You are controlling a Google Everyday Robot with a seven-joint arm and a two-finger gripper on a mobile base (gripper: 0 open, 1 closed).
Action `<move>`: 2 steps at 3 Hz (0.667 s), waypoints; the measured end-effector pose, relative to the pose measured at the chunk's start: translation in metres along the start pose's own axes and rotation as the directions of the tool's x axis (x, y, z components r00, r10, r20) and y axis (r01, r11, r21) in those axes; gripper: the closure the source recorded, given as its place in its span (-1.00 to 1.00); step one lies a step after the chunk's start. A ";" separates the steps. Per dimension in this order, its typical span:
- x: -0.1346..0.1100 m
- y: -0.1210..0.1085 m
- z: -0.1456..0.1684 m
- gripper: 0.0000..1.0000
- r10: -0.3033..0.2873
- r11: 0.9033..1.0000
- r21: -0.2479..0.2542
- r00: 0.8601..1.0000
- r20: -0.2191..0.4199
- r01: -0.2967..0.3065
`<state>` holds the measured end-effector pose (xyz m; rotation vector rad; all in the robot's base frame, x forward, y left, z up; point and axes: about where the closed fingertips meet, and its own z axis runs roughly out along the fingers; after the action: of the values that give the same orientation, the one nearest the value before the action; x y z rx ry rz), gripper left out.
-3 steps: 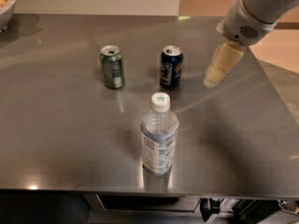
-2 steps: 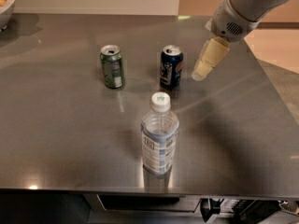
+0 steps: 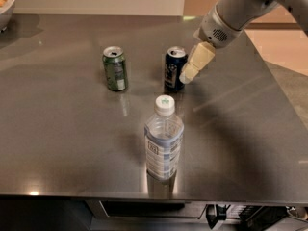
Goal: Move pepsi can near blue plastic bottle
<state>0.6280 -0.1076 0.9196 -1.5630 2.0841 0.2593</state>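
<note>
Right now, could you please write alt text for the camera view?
A robot arm's pincer hangs just right of a pepsi can on a grey table. A green can stands apart to the left, and a bottle stands upright nearer the camera.

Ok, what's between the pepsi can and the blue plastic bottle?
Nothing: the camera view shows only bare table between the pepsi can and the blue plastic bottle. The gripper hangs close beside the can.
</note>
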 end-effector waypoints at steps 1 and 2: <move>-0.004 -0.003 0.018 -1.00 0.021 1.000 -0.023 1.000 0.021 -0.020; -0.009 -0.001 0.027 -1.00 0.025 0.998 -0.051 0.999 0.044 -0.023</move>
<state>0.6385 -0.0882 0.9010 -1.5474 2.0777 0.3546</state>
